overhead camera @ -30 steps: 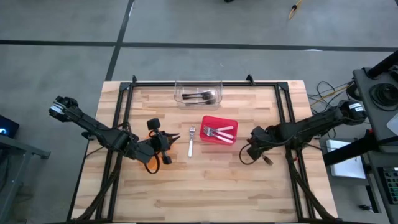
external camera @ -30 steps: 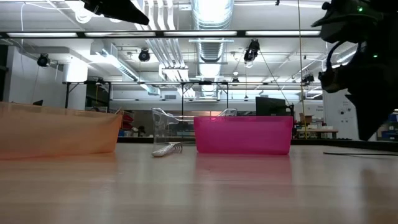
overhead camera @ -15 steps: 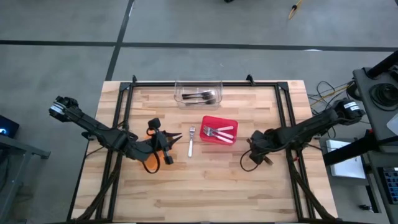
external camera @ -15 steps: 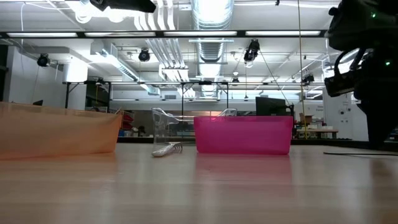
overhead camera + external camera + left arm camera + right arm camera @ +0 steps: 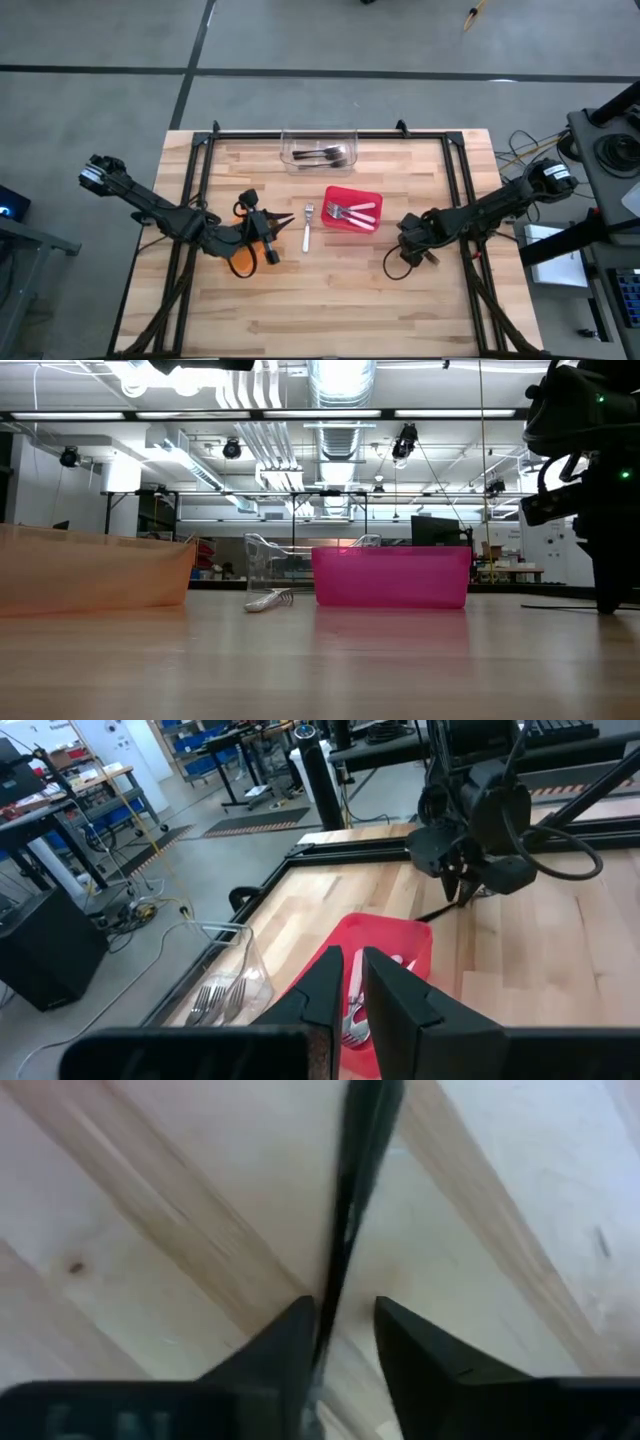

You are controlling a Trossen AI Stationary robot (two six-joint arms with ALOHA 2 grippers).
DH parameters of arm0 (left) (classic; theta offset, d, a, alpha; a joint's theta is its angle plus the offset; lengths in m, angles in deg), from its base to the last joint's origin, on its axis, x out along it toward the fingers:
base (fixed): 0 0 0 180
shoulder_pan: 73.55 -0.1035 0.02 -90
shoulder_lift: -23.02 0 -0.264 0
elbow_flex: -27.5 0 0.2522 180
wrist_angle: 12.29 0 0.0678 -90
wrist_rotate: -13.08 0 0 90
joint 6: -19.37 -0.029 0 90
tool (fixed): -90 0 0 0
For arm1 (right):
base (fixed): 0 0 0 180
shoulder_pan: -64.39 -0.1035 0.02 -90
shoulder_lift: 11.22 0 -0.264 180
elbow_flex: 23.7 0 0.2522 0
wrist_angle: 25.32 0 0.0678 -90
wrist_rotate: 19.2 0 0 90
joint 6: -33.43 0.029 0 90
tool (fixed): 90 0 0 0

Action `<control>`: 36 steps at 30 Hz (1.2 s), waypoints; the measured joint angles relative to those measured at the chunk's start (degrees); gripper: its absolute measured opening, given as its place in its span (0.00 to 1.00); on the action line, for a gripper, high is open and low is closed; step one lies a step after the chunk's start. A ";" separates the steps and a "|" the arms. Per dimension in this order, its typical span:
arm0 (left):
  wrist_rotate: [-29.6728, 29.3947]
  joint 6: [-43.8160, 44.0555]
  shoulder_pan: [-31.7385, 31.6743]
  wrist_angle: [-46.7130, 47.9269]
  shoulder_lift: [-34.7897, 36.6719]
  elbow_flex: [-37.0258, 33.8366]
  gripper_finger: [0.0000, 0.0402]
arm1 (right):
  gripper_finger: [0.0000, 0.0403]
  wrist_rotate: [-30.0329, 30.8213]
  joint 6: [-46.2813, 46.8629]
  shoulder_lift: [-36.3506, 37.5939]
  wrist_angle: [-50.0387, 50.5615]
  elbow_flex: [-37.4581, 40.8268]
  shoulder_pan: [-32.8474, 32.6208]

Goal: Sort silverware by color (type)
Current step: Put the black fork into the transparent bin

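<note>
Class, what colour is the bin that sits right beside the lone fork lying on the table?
Red bin, next to the fork; clearest in the high view.
</note>
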 joint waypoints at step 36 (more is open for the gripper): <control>0.04 0.06 -0.10 -3.66 -0.02 0.00 0.06 | 0.03 30.77 0.62 31.16 7.25 -2.40 -0.70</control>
